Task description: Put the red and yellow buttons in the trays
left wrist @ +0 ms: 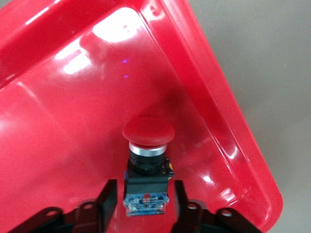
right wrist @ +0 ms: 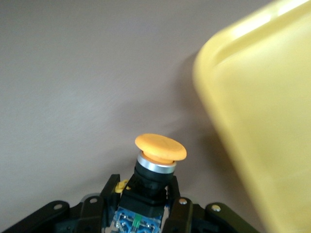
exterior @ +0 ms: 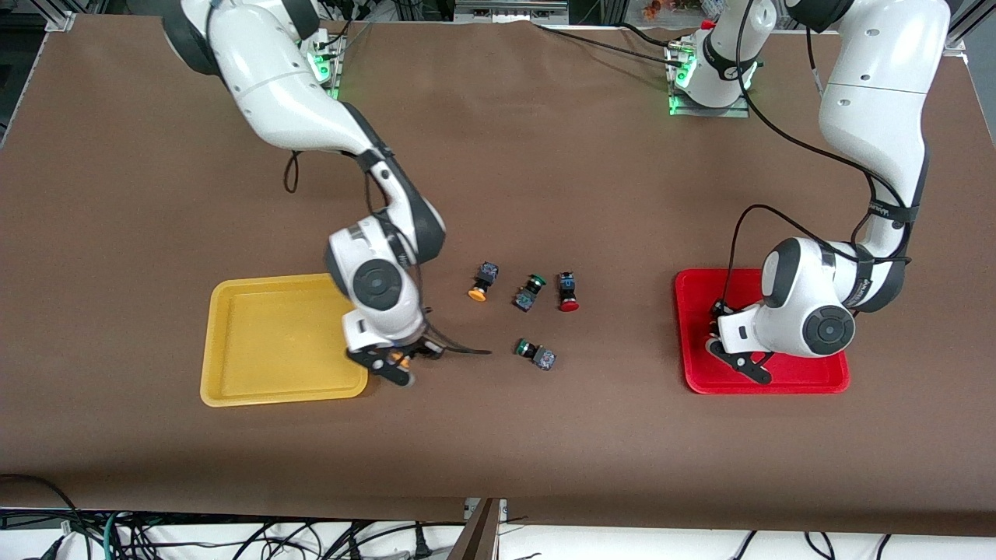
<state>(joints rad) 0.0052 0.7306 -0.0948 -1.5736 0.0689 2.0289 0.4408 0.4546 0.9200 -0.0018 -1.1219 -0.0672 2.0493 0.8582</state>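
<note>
My right gripper (exterior: 395,365) is shut on an orange-yellow capped button (right wrist: 160,147), which also shows in the front view (exterior: 398,358). It holds the button low over the table, just beside the corner of the yellow tray (exterior: 272,342) that is nearest the front camera and the left arm's end. My left gripper (exterior: 739,359) is low over the red tray (exterior: 692,311). It is open, with a red capped button (left wrist: 147,133) lying in the tray between its fingers (left wrist: 108,194), a gap on each side. A second yellow button (exterior: 480,281) and a second red button (exterior: 567,292) lie on the table between the trays.
Two green capped switches lie among them, one (exterior: 529,292) between the yellow and red buttons, one (exterior: 535,353) nearer the front camera. The yellow tray's rim (right wrist: 218,53) is close beside my right gripper. Brown table cover lies all round.
</note>
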